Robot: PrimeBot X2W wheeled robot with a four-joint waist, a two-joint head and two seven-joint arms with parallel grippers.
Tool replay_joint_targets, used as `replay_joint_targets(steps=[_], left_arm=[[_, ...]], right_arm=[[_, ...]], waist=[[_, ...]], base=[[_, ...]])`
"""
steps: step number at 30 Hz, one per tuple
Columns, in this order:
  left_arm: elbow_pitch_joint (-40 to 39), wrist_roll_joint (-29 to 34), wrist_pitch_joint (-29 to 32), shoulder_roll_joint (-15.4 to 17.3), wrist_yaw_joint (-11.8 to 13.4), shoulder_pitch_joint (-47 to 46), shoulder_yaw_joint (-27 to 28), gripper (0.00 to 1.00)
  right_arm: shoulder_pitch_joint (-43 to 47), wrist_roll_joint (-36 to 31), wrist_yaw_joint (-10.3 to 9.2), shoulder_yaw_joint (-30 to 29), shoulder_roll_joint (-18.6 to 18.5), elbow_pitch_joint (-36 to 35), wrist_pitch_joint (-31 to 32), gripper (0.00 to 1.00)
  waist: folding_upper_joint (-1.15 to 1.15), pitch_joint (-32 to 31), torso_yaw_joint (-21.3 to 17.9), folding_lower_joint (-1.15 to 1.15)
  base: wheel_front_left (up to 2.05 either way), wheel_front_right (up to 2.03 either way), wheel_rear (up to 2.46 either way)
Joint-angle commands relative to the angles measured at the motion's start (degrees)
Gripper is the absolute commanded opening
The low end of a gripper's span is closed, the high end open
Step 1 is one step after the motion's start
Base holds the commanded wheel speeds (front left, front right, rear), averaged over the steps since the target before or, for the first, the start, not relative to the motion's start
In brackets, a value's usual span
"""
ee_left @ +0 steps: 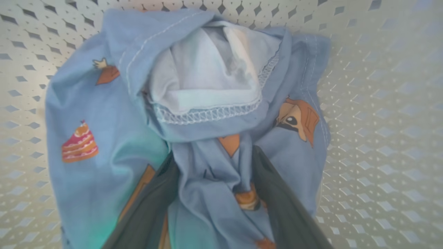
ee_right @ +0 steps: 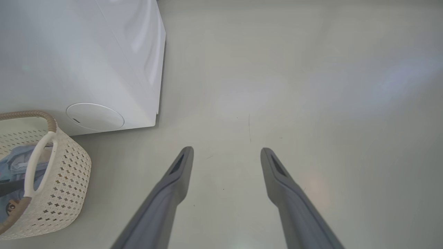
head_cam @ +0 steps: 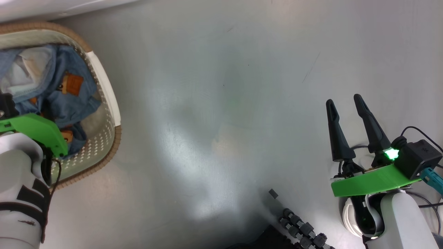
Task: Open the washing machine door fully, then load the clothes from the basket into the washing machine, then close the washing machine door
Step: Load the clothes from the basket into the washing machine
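Firstly, basket: cream, perforated, brown woven-look rim; stands upright on the grey floor, mouth upward, at the left edge of the head view.
Basket position: close beside the lower corner of the washing machine; contact cannot be judged.
Basket axis: partly cut off by the picture's edge, so its long axis cannot be told; one white side handle faces the robot's right.
Contents: the clothes, light-blue fabric with orange and brown cartoon prints, crumpled in a heap; a pale inner lining shows at an upturned hem.
Left gripper: points down into the basket; jaws spread wide; both dark fingers press into the clothes, with a loose fold of blue cloth lying between them, not pinched.
Right gripper: jaws spread wide, holding nothing; fingers point up the head view, leaning slightly left, over bare floor and well apart from the basket.
Washing machine: white cabinet with a round white cover low on the side facing the basket.
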Motion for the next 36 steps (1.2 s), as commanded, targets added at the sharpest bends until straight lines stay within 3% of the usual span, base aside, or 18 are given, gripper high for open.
replay_joint_targets(steps=[1, 9, 10, 11, 13, 26, 36], left_arm=[[-0.09, 0.60, -0.24, 2.10, 0.42, 0.66, 0.61, 1.00], [0.28, 0.85, -0.06, 2.56, 0.74, -0.53, -0.50, 1.00], [0.33, 0.83, -0.04, 2.50, 0.79, -0.60, -0.59, 0.88], [0.36, 0.80, -0.08, 2.46, 0.82, -0.68, -0.69, 0.68], [0.42, 0.75, -0.18, 2.35, 0.82, -0.80, -0.89, 0.00], [-0.79, -1.54, -2.40, -0.36, 0.33, 0.76, -0.20, 0.00], [-9.70, -2.83, -2.87, -3.34, -0.10, 7.30, 1.56, 0.00]], right_arm=[[1.28, 0.39, 0.09, 1.32, -0.58, -1.24, -0.67, 1.00], [1.04, 0.67, 0.09, 1.37, -0.48, -1.71, -0.67, 1.00], [1.05, 0.68, 0.09, 1.29, -0.47, -1.75, -0.67, 1.00], [1.06, 0.69, 0.09, 1.20, -0.45, -1.78, -0.67, 1.00], [1.08, 0.69, 0.09, 1.00, -0.43, -1.81, -0.67, 1.00], [0.69, 0.35, 0.09, -0.08, -1.31, -1.76, -0.67, 1.00], [1.39, -0.06, 0.09, -0.75, -2.25, -1.77, -0.67, 1.00]], waist=[[0.00, 0.35, -0.11, 0.00], [0.00, 1.51, -0.99, 0.00], [0.00, 1.59, -1.02, 0.00], [0.00, 1.66, -1.02, 0.00], [0.00, 1.74, -0.94, 0.00], [0.00, -1.11, 2.58, 0.00], [0.00, -7.45, 6.29, 0.00]], base=[[0.00, 0.00, 0.00], [0.00, 0.00, 0.00], [0.00, 0.00, 0.00], [0.00, 0.00, 0.00], [0.00, 0.00, 0.00], [0.00, 0.00, 0.00], [0.00, 0.00, 0.00]])
